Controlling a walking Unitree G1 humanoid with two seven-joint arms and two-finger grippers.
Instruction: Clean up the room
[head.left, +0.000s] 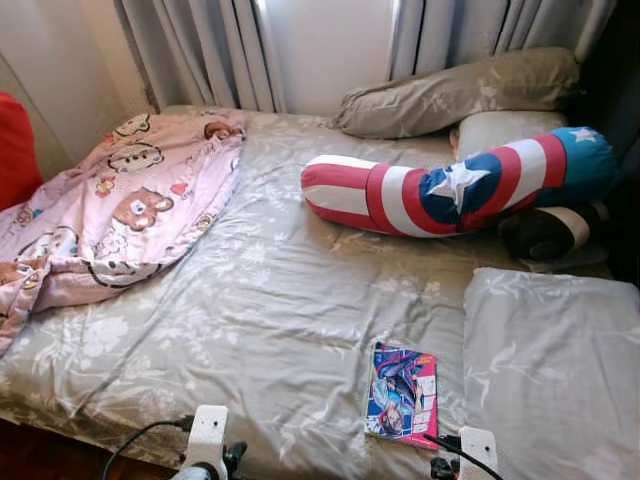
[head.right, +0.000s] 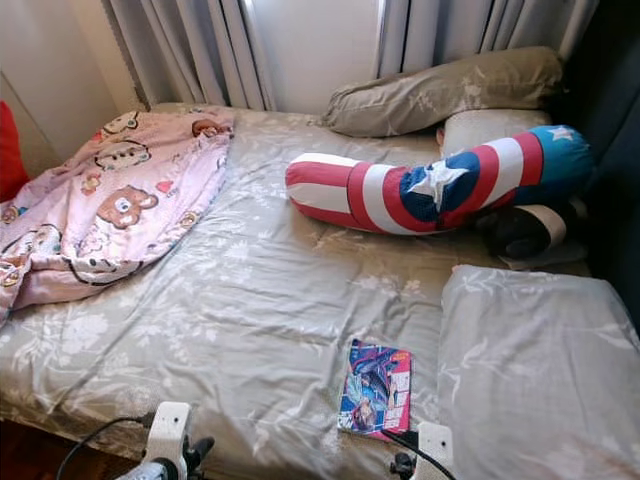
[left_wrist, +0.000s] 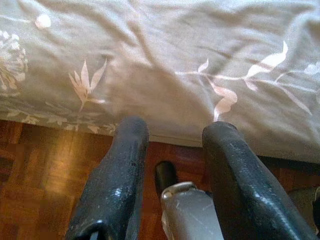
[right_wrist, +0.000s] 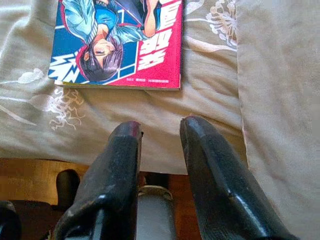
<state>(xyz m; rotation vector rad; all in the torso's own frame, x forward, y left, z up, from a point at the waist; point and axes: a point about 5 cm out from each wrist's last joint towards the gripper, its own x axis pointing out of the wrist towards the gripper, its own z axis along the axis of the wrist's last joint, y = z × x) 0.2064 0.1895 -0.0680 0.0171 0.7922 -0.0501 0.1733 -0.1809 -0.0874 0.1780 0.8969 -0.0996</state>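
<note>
- While both arms sit low at the bed's (head.left: 260, 320) near edge, the right end effector (right_wrist: 157, 127) hangs open, just short of the comic book (right_wrist: 120, 42).
- Left end effector (left_wrist: 172, 132) is open, empty, facing the sheet.

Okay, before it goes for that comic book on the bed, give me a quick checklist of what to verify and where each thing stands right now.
1. Comic book located: ok, flat on the grey floral sheet near the bed's front edge.
2. Nothing lying on the book: ok, cover fully exposed; grey pillow sits beside it, apart.
3. Right end effector open: ok, fingers spread with nothing between them.
4. Right end effector lined up: ok, it points at the book's near edge, short of touching.
5. Left end effector out of the way: ok, open at the mattress edge over the wooden floor.
6. Book thin enough to pinch off the soft sheet: cannot tell.
</note>
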